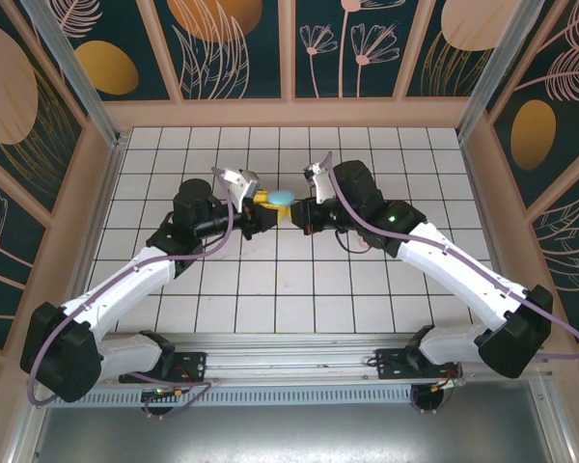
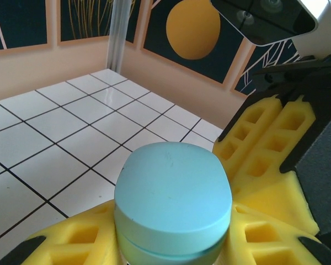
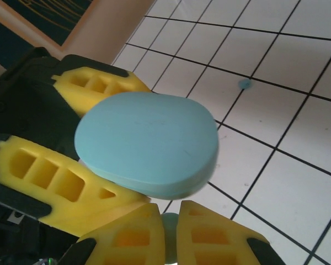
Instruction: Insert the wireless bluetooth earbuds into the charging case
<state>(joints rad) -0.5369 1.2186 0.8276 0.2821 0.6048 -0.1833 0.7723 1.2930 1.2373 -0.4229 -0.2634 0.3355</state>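
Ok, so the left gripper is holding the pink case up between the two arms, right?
Not quite. The case is teal, not pink. The left wrist view shows it clearly, clamped between the yellow fingers of the left gripper. The rest stands: it is the left gripper that holds it, up between the two arms.

A laboratory robot cell is indicated: a white gridded table point(image 1: 299, 289) is enclosed beyond and beside the left pincer point(image 1: 263, 203) and right pincer point(image 1: 300, 209) by patterned wall panels point(image 1: 236, 48), framed by aluminium posts point(image 1: 72, 69)
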